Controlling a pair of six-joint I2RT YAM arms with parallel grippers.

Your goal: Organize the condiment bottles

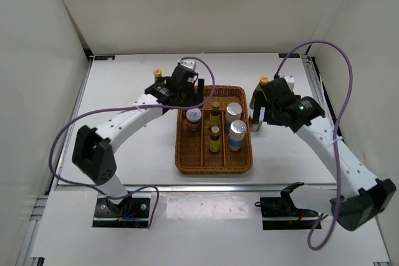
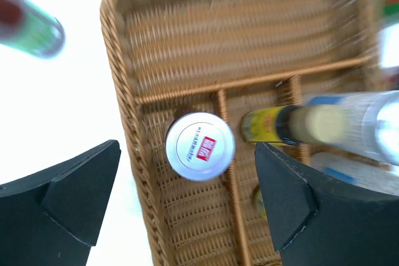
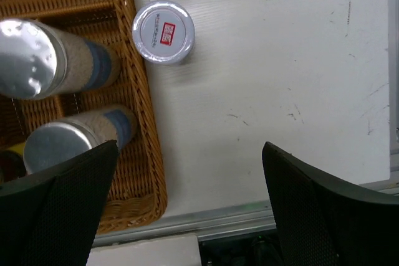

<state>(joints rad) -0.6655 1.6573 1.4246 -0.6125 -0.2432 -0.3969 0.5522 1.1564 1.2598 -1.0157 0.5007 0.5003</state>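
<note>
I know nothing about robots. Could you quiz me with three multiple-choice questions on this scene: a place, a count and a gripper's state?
1. Where is the pink-lidded jar below the left gripper?
A. on bare table
B. in the wicker tray's left compartment
C. atop a cylinder

2. How many silver-lidded cylinders stand in the tray?
A. two
B. one
C. four

3. The left gripper's jaws are:
A. shut on a bottle
B. shut on the rim
C. open, empty

Answers: B, wicker surrounds it; A, both stand in the right compartment; C, they stand wide, clear of the jar.
</note>
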